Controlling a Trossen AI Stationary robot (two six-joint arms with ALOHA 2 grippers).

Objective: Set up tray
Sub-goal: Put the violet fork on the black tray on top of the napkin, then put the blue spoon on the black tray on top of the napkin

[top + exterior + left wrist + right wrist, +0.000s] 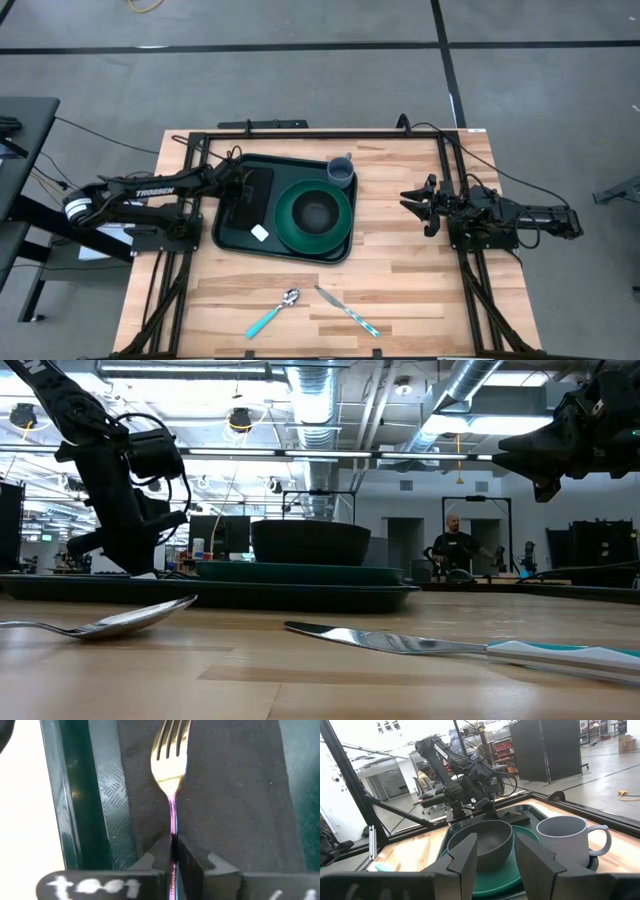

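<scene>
The left gripper [240, 186] reaches in from nine o'clock over the left part of the tray [228, 236], its fingers [192, 865] clenched on the handle of a fork [171, 780], whose tines lie over a black napkin [230, 795] spread on the tray floor. The tray, dark green with a raised rim, sits slightly left of the table's [400, 290] centre. A small white square [260, 232] lies on the tray near its six o'clock edge. To the right of the napkin a round green plate [290, 232] rests on the tray and carries a dark bowl [316, 211]; at about one o'clock from the bowl a grey mug [341, 172] stands in the tray's far right corner. In front of the tray, at six o'clock on the bare wood, lie a spoon [272, 314] and a knife [347, 311], both with teal handles, apart from each other. At three o'clock the right gripper [418, 203] hangs above the table, well apart from the tray, its fingers [465, 857] released and holding nothing.
</scene>
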